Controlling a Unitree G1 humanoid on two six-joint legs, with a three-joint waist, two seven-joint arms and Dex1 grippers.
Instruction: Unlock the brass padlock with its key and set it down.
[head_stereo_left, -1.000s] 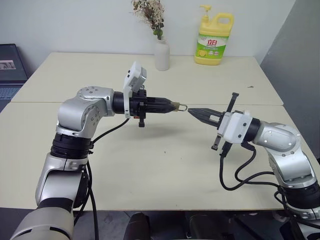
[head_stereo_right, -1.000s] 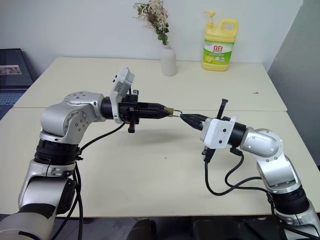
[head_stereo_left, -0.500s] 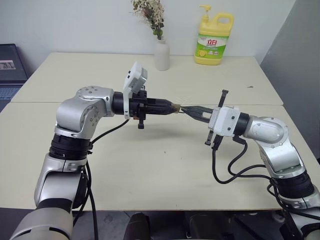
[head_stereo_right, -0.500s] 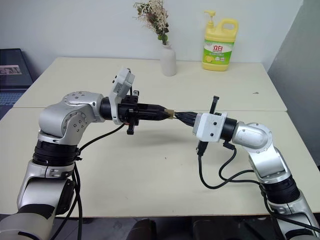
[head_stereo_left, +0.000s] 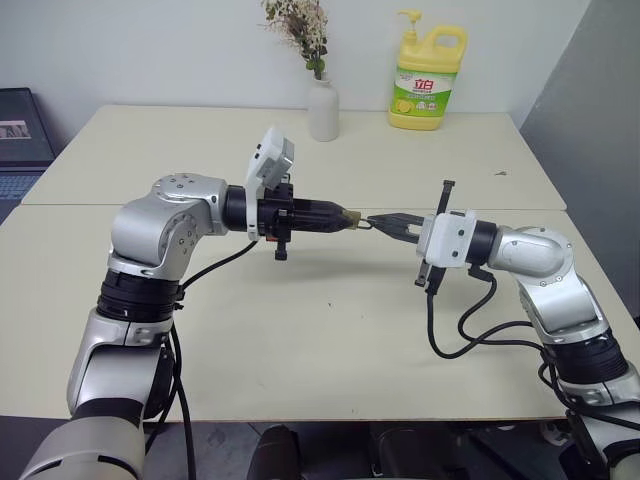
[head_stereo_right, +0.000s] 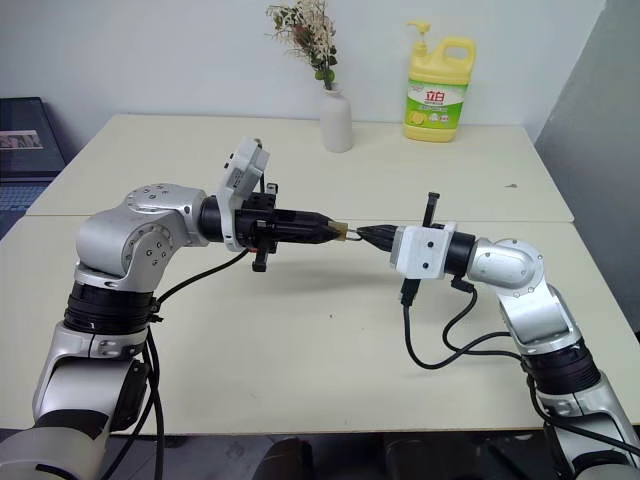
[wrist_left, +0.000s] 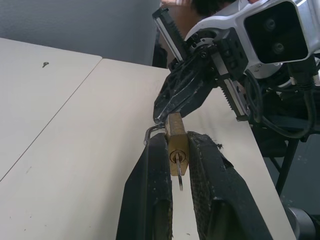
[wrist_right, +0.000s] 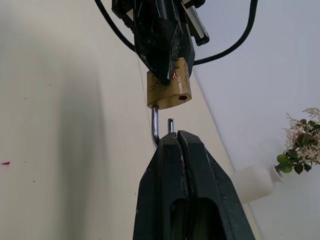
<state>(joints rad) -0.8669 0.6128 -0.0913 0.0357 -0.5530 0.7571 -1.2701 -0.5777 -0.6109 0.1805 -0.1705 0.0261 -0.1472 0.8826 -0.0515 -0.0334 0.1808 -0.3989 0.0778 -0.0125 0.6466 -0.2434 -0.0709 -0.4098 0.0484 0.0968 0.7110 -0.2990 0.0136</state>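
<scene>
Padlock (wrist_left: 177, 150) body is clamped by the left gripper (wrist_left: 178, 165), key (wrist_left: 179, 181) inserted, so its freed shackle (wrist_right: 156, 126) can be pulled by the right gripper (wrist_right: 178, 140), shut empty against it.

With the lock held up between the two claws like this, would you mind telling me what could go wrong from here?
1. The brass padlock is pinched only by the left claw well above the table; a hard pull could slip it out.
2. The right claw just presses against the freed shackle; it may slide off the thin metal.
3. The key hangs loosely in the keyway and might drop.
</scene>
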